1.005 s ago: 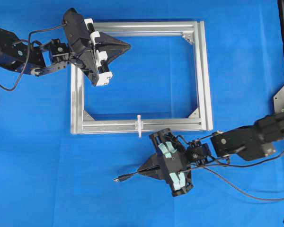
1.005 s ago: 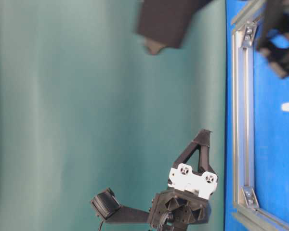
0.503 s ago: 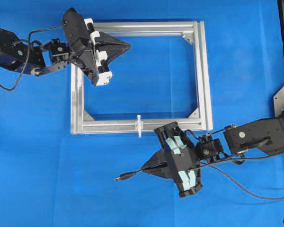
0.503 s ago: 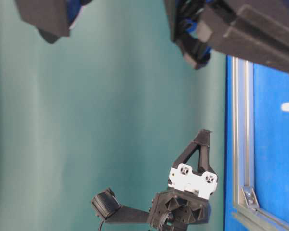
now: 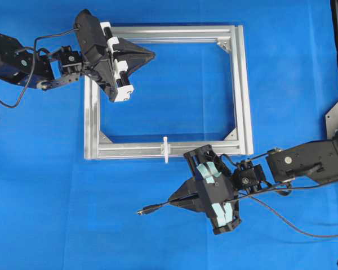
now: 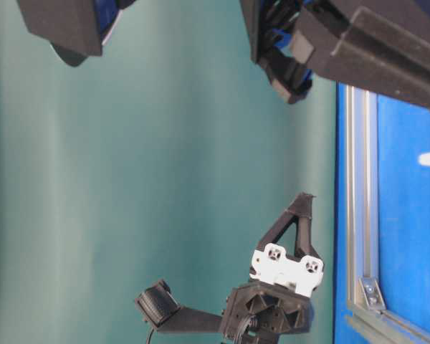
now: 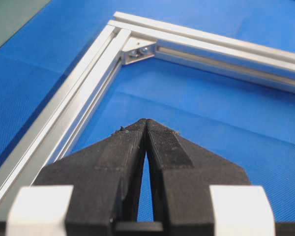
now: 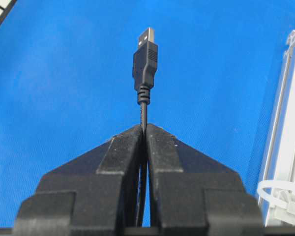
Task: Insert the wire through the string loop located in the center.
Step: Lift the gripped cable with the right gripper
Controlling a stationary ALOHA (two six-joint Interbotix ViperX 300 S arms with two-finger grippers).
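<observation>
A: Right gripper [image 5: 172,201] status?

B: Clamped on the wire [image 8: 144,73]. Wrist view shows the cable pinched between the two jaws a short way behind the plug, so the plug sticks out ahead with its metal tip leading. Probably gripped that close so the end stays stiff enough to aim.

A: Where's the plug in the overhead view?

B: On the near side of the frame [image 5: 239,90], over the blue cloth [image 5: 56,214], pointing left. It's below and a little left of the string loop [image 5: 165,149], apart from it, not lined up. The rest of the cable trails back under the right arm.

A: And the loop?

B: White tie across the middle of the frame's near bar. In the right wrist view it shows at the lower right edge, off to the side of the plug, not ahead of it. So threading not started, my read. The plug would have to turn toward the bar first.

A: Left gripper [image 5: 152,54]?

B: Jaws together, holding nothing. Hangs over the far left corner of the frame, tips pointing inward. It doesn't press the bar. Looks parked clear of the loop, maybe ready to steady the frame.
</observation>
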